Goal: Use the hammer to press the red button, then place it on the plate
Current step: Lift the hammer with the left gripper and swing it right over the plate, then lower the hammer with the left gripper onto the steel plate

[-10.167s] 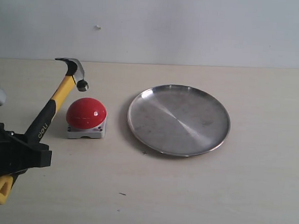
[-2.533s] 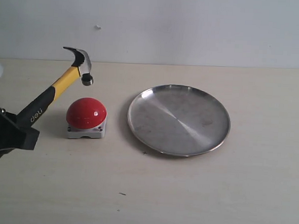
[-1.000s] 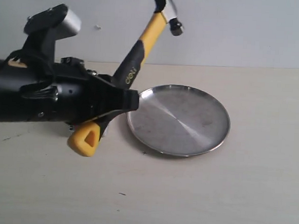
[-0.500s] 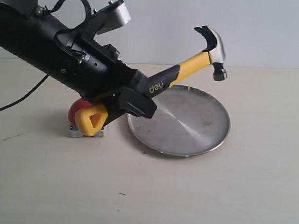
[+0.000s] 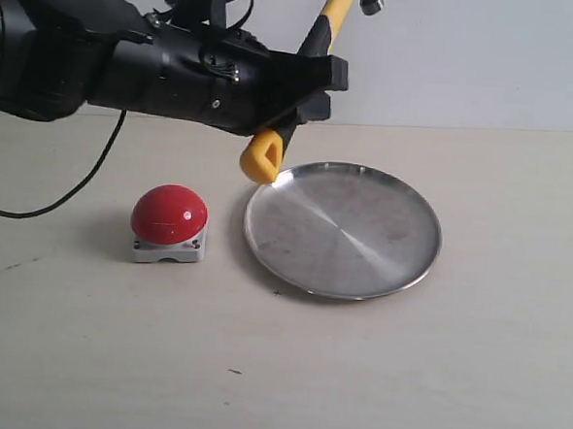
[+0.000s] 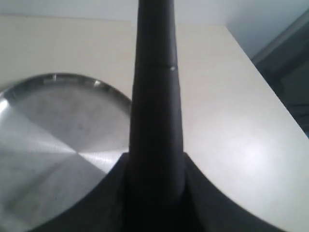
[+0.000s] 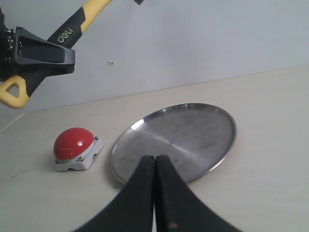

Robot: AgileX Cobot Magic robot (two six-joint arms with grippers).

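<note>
Near side of the plate [image 5: 362, 248], right gripper [image 7: 155, 186] pinched closed, empty. Button [image 5: 170, 210] sits just left of plate, uncovered. Above plate's far-left rim, left gripper [image 5: 312, 80] is clenched on the hammer [image 5: 334, 11]. Half a second ago the hammer leaned low over plate; now it's swung steeply up. Placement not done, probably needs lowering again.

Open table [image 5: 403, 377] lies all round the plate [image 5: 382, 250], and the plate's face is bare. My left pincer [image 5: 309, 80] and the hammer [image 5: 255, 160] it grips hang over the plate's left rim. The button [image 5: 170, 212] stands further left, apart. My right pincer [image 7: 155, 162], fingers pressed together, faces the plate.
</note>
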